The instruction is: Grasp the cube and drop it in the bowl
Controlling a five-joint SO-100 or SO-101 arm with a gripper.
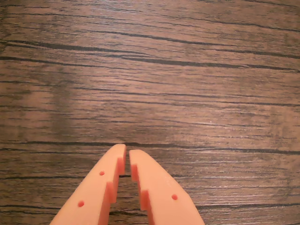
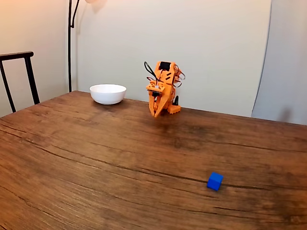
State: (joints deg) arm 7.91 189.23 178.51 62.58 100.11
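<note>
The small blue cube (image 2: 215, 181) lies alone on the wooden table at the front right of the fixed view. Far behind it, at the back left, stands the white bowl (image 2: 108, 93). The orange arm sits folded near the table's back edge, just right of the bowl, its gripper (image 2: 156, 113) pointing down at the tabletop and far from the cube. In the wrist view the two orange fingers (image 1: 159, 187) nearly touch at their tips, so the gripper (image 1: 127, 151) is shut with nothing between them, over bare wood.
A dark wooden table (image 2: 96, 163) spreads wide between arm and cube. A black chair back (image 2: 19, 72) stands at the left edge, and a floor lamp pole (image 2: 70, 43) rises against the wall behind the bowl.
</note>
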